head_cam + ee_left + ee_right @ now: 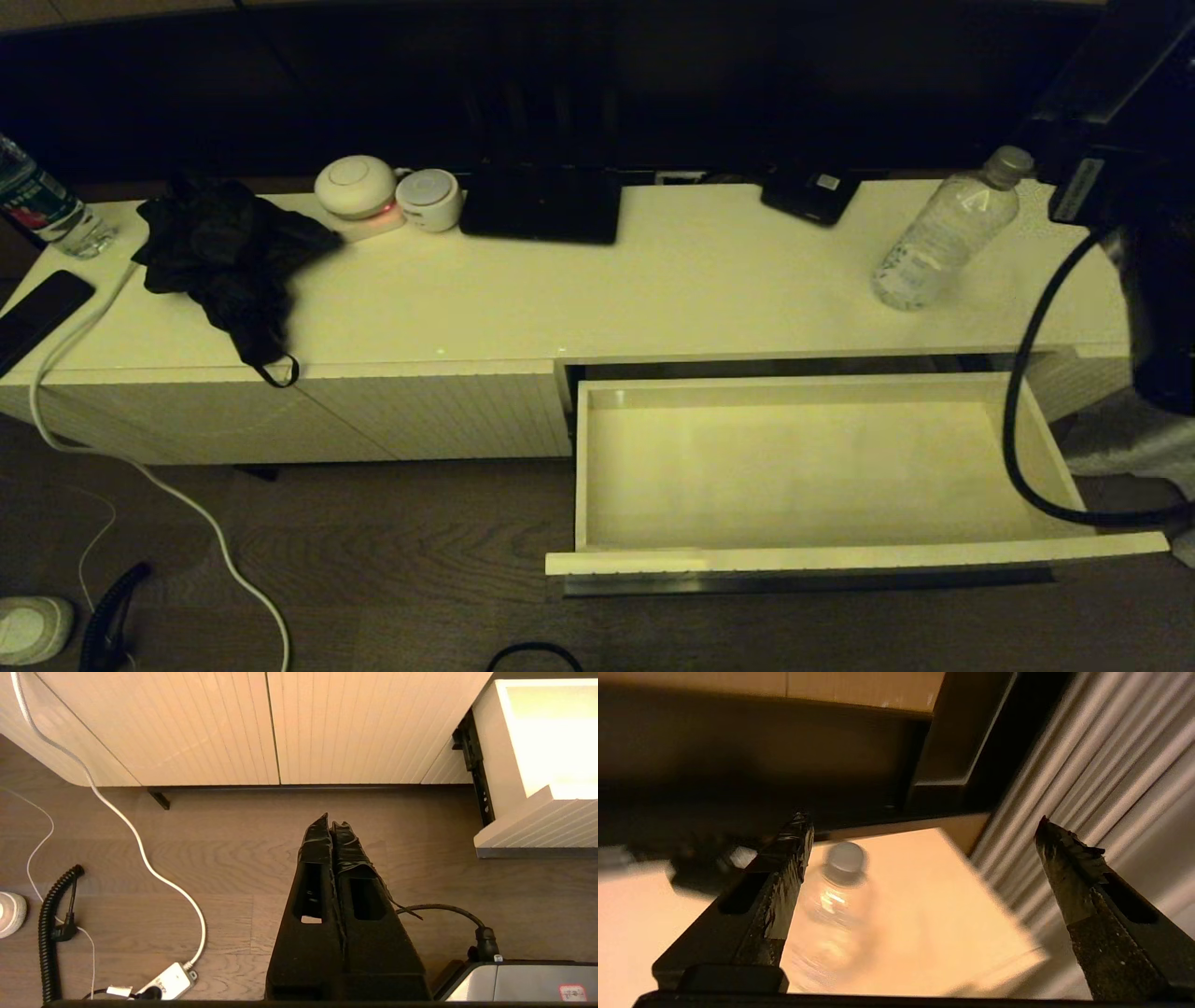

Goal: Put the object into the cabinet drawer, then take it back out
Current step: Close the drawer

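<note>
We see the clear plastic water bottle with a grey screw cap (943, 241) standing upright on the smooth top of the long low cream-white cabinet (597, 289), toward its right end and well behind the open drawer. The wide shallow cream drawer with a ribbed front (1046, 439) is pulled fully out below it, and its pale interior holds nothing. Our right gripper (920, 868) sits above and just to the right of the bottle, with its two dark fingers (784, 868) spread wide apart and holding nothing — in the right wrist view the bottle's cap shows between them, nearer one finger, and we cannot tell whether that finger touches it. In the head view only the dark bulk of the right arm (1120, 112) shows at the upper right corner, beside the bottle's cap, with a thick black cable (1018, 411) looping down across the drawer's right side. Our left gripper (331, 826) hangs parked over the wooden floor (233, 849) in front of the cabinet's ribbed fronts, its fingers pressed together — nothing between them. Farther left on the worktop lie a crumpled black cloth (233, 252), two round white devices (387, 191), and a second bottle with a dark green-and-red label (42, 205) at the far left edge.
</note>
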### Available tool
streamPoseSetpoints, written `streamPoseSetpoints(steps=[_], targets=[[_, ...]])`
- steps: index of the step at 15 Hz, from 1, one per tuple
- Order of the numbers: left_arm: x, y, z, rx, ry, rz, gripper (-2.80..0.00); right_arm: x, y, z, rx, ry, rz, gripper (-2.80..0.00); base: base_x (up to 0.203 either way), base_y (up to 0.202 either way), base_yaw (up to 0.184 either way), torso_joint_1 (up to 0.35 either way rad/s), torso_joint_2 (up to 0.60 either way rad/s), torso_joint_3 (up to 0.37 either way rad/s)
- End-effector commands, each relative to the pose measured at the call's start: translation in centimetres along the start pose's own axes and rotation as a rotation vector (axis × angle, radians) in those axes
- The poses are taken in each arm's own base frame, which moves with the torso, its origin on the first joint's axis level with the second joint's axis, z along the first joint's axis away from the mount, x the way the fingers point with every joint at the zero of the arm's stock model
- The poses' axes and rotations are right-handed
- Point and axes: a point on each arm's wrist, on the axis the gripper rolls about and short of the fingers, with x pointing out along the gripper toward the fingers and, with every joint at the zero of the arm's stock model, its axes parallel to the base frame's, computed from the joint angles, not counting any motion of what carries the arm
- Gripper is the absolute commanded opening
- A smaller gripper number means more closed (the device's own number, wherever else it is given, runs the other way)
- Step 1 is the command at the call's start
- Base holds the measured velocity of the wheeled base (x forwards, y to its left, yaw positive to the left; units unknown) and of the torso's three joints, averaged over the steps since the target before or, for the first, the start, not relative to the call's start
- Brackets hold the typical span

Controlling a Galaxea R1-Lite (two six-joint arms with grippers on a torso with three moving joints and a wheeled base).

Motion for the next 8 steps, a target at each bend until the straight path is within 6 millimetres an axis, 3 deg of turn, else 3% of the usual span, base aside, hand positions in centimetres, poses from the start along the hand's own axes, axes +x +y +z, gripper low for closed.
streamPoseSetpoints(steps=[1, 6, 8], targets=[[0.0, 0.0, 0.0, 0.0, 0.0, 0.0, -2.8, -2.0, -3.3, 1.8, -0.108, 0.051, 0.066, -2.8, 0.0, 0.0, 0.0, 0.0, 0.0, 0.0], [0.0, 0.0, 0.0, 0.0, 0.0, 0.0, -2.8, -6.2, -6.2, 0.1, -0.489, 0.337, 0.458, -2.8, 0.0, 0.0, 0.0, 0.0, 0.0, 0.0], [0.0, 0.0, 0.0, 0.0, 0.0, 0.0, -2.8, -8.1, -7.4, -0.5, -0.551, 0.384, 0.749, -2.8, 0.0, 0.0, 0.0, 0.0, 0.0, 0.0]])
